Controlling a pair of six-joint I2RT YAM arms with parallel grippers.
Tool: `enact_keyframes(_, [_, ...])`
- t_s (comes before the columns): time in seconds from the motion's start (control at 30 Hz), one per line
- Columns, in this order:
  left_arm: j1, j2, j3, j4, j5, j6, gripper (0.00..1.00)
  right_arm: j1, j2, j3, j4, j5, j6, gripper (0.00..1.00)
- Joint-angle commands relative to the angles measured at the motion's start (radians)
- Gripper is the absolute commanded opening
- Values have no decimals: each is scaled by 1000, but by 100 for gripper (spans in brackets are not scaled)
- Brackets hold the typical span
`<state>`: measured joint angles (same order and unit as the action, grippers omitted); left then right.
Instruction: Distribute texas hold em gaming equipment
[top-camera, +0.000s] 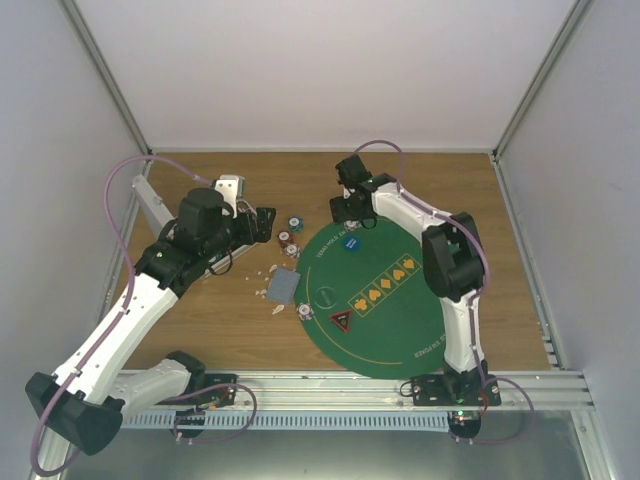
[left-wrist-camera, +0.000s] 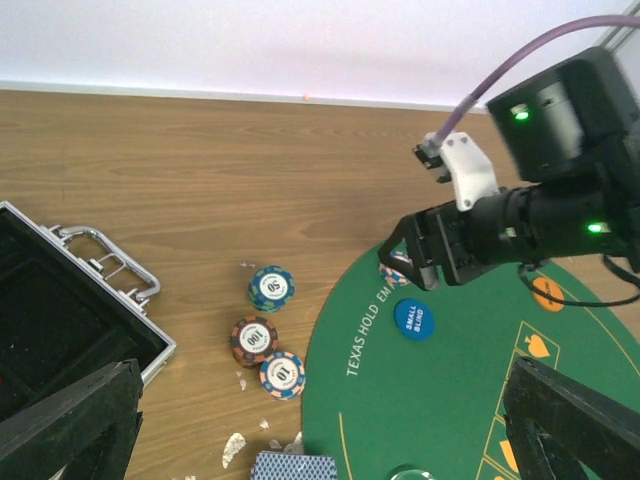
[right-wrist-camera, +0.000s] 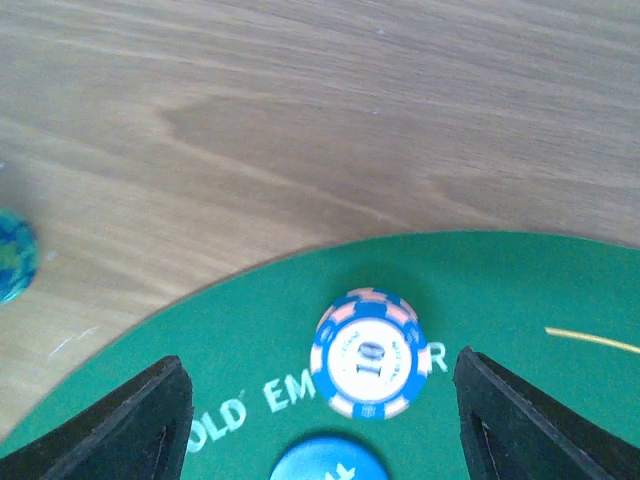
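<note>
The right gripper (right-wrist-camera: 318, 372) hangs over the far rim of the green felt mat (right-wrist-camera: 520, 300). Its jaws are parted to either side of a blue-and-pink striped chip (right-wrist-camera: 370, 352) marked 10, clear of it and gripping nothing. The chip lies flat on the felt, likely dealt to that seat. Beside it are the lettering "TEXAS HOLD EM" and a blue token (left-wrist-camera: 413, 318) reading "SMALL BLIND". The left gripper (left-wrist-camera: 325, 410) hovers spread wide and empty near 3 chips (left-wrist-camera: 254, 340) on the wood, marked 50, 100 and 10, probably the supply to share out next.
</note>
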<state>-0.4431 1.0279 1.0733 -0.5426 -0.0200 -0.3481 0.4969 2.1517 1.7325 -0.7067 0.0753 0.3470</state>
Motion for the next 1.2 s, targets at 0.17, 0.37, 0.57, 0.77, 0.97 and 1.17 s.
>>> enact_keyframes(0.17, [6,-14,10,41,12,-12,99,154,-163,-150,91,-68,-16,78])
enact_keyframes(0.37, [6,-17,9,40,15,-16,99,265,-72,-93,81,-53,7,80])
enact_keyframes(0.57, [7,-17,5,42,18,-22,99,322,22,-5,59,-42,-8,84])
enact_keyframes(0.77, [7,-22,2,41,18,-25,99,330,65,14,50,-16,-14,80])
enact_keyframes(0.97, [7,-19,3,42,18,-25,99,330,104,48,40,-9,-28,75])
enact_keyframes(1.17, [7,-18,4,41,18,-23,99,331,138,71,36,-6,-43,72])
